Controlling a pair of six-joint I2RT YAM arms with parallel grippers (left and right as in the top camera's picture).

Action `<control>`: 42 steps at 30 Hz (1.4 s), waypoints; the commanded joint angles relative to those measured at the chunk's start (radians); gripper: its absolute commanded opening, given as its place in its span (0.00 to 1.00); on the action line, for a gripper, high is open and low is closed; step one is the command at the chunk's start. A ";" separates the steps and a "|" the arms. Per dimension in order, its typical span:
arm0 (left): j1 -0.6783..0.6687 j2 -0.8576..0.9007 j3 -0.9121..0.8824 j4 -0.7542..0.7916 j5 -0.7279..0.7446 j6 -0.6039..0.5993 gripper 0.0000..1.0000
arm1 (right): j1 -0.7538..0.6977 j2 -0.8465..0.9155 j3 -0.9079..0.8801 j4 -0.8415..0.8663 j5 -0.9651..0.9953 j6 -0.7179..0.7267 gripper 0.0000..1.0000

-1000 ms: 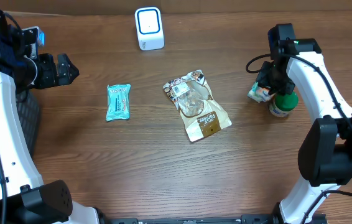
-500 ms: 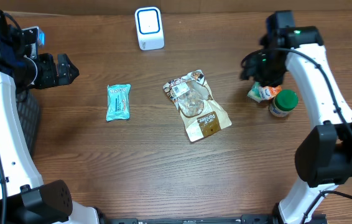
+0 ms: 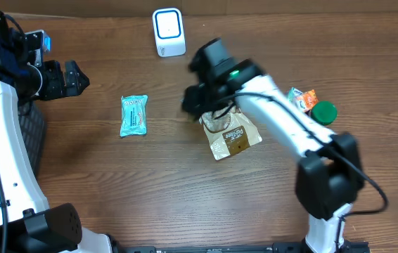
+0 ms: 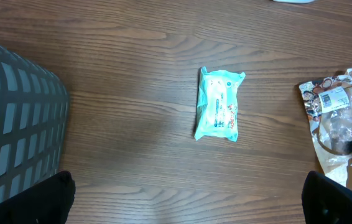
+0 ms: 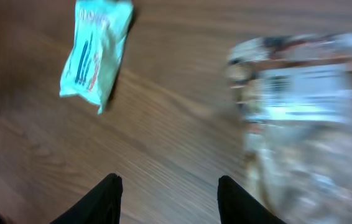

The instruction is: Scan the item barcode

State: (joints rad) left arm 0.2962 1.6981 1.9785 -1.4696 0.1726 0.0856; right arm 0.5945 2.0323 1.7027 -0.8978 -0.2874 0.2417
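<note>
Presumably the snack pouch (image 3: 235, 139), lying flat on the table (image 3: 129, 197) under the right gripper (image 5: 173, 193) (jaws parted and empty, as on the left gripper (image 4: 188, 202)), is best pinched at a sealed edge, being judged light, crinkly and slippery.

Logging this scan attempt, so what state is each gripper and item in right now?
left gripper: open, empty.
right gripper: open, empty, by the snack pouch.
snack pouch: flat, label up, unheld.
teal packet: flat, untouched.
green-lidded jar: upright, lid on.
barcode scanner: upright, nothing at it.
</note>
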 commanded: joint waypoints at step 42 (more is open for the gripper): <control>-0.003 -0.004 0.013 0.002 0.011 0.019 0.99 | -0.388 -0.008 -0.033 -0.240 0.136 -0.050 0.45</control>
State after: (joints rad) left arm 0.2962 1.6981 1.9785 -1.4696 0.1726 0.0856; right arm 0.2321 2.0369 1.7233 -1.1595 -0.1303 0.2581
